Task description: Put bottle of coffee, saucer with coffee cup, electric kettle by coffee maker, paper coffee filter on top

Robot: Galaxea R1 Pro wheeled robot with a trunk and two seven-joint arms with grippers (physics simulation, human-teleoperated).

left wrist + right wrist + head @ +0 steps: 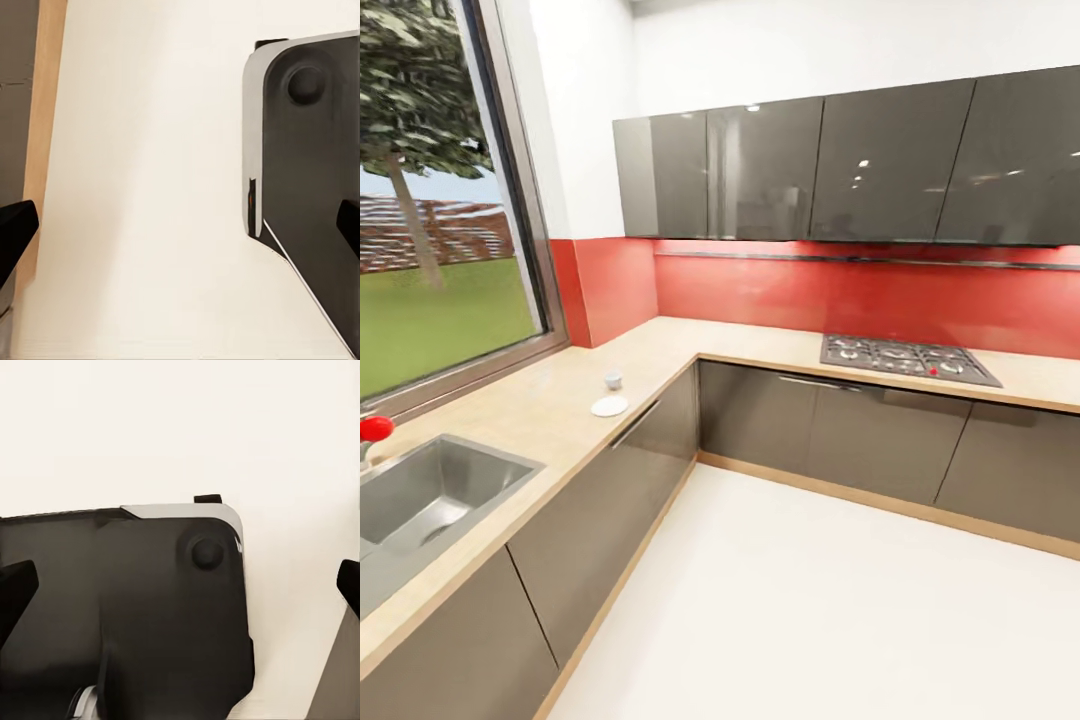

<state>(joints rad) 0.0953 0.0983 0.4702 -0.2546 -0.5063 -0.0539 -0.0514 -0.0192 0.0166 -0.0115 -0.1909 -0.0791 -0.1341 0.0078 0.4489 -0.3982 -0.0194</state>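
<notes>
A small white saucer (609, 406) lies on the light wood countertop (550, 410), near its front edge. The tiny white coffee cup (613, 379) stands just behind the saucer, apart from it. A thin dark kitchen shelf (860, 260) runs along the red backsplash under the wall cabinets. My left gripper (180, 229) is open, its black fingertips (15, 232) far apart over pale floor and my own dark base. My right gripper (180, 589) is open too, with nothing between its fingertips (15, 592). The coffee maker, bottle of coffee, paper coffee filter and electric kettle are out of view.
A steel sink (430, 495) with a red tap knob (375, 428) is set into the countertop at the left, under a large window. A gas hob (905, 360) sits on the far run. Grey cabinets (610, 470) line an L-shaped corner around white floor (830, 610).
</notes>
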